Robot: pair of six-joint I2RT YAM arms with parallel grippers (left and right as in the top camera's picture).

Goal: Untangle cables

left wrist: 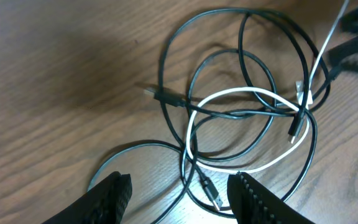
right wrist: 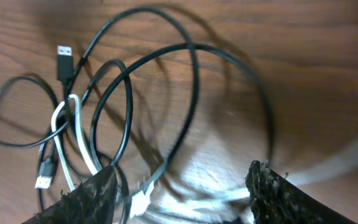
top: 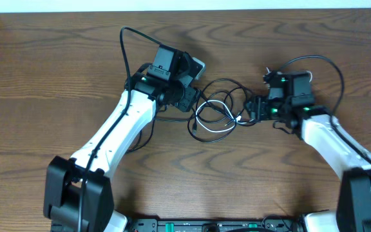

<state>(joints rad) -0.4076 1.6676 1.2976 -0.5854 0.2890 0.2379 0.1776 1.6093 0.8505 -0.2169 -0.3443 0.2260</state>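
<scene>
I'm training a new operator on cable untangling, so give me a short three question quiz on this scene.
1. True or false: the white cable lies clear of the black cables.
2. The cables rest on: A) a wooden table, B) a metal tray, C) a cloth.
3. Fill in: the left gripper and the right gripper both have their jaws ____.
Key: 1 false, they are tangled together; 2 A; 3 open.
</scene>
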